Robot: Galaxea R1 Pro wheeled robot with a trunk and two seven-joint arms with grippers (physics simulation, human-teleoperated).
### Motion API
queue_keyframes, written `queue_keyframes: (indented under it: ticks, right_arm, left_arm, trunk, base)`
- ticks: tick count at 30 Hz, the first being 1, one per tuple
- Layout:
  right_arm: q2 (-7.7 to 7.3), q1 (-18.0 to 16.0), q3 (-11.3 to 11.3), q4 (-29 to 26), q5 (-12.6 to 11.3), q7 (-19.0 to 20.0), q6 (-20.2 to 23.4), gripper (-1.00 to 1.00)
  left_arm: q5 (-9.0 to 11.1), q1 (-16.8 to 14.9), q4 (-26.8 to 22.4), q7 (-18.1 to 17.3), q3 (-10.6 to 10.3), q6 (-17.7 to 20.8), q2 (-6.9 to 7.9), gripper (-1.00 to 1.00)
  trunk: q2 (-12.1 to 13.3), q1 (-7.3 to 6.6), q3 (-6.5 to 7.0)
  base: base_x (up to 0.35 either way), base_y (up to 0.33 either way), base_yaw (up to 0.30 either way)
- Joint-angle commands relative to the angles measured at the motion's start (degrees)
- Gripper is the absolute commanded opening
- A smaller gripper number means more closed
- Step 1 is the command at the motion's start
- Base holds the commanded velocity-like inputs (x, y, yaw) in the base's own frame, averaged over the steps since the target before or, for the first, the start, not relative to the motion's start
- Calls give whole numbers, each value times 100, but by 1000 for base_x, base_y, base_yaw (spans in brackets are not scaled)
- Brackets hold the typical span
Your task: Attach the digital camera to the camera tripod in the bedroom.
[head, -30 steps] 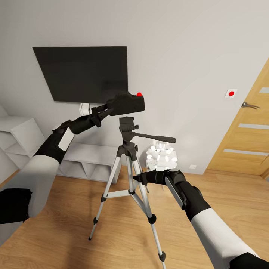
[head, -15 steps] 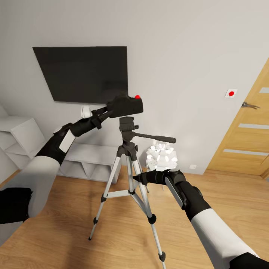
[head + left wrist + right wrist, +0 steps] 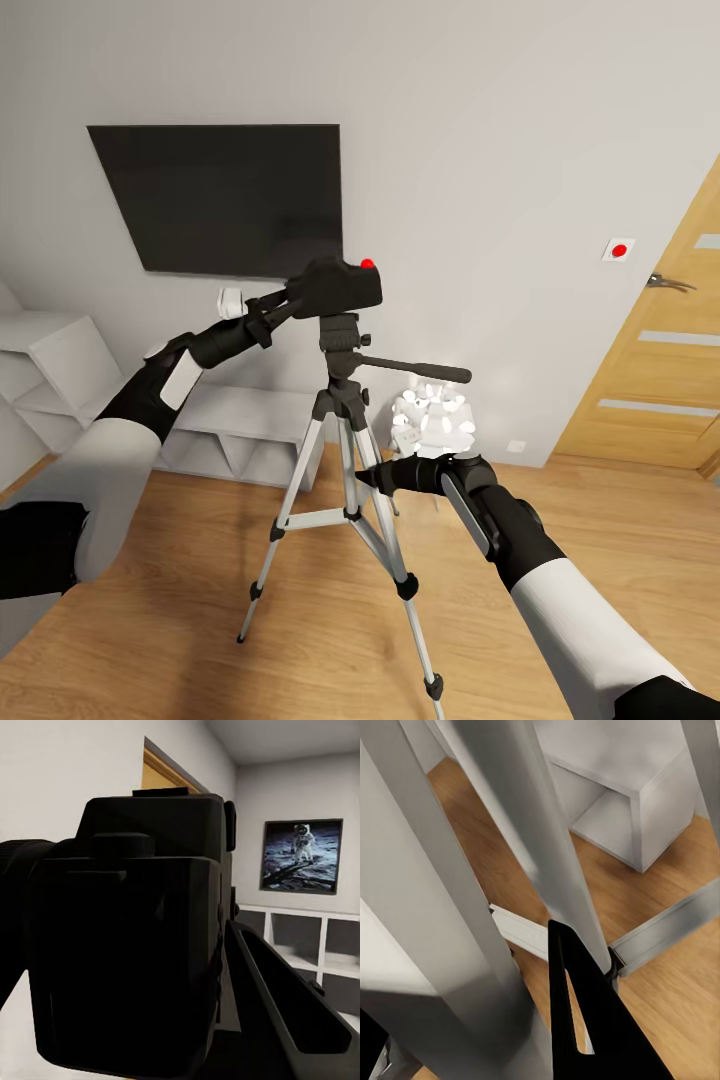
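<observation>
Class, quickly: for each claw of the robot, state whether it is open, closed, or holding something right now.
Left claw: closed, holding the digital camera over the camera tripod head.
Right claw: at a tripod leg; open or closed cannot be told.

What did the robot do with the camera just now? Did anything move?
The left end effector carried the digital camera down and a little leftward, so it now sits right over the camera tripod head. It kept hold of the camera. The right end effector stayed by the tripod's leg, and the tripod itself didn't move.

place: home room | cues: wall TV (image 3: 215,198), wooden door (image 3: 660,345), wood floor (image 3: 200,590)
</observation>
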Motion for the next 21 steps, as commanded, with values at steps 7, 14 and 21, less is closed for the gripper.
queue_keyframes:
  ticks: [7,14,21]
  right_arm:
    - [-3,-5,4,93,211,-28,210,-100]
    - [-3,-5,4,93,210,-27,210,-100]
    - [-3,-5,4,93,207,-26,210,-100]
  left_arm:
    - [112,-7,10,-12,-36,-17,-9,-100]
    - [136,-7,-1,-71,-36,-16,-16,-100]
    - [145,-6,-2,-113,-36,-20,-18,-100]
  trunk:
    - [-10,4,-12]
    - [-10,4,-12]
    - [-10,4,-12]
  base:
    - [0,0,0]
    - [0,0,0]
    - [0,0,0]
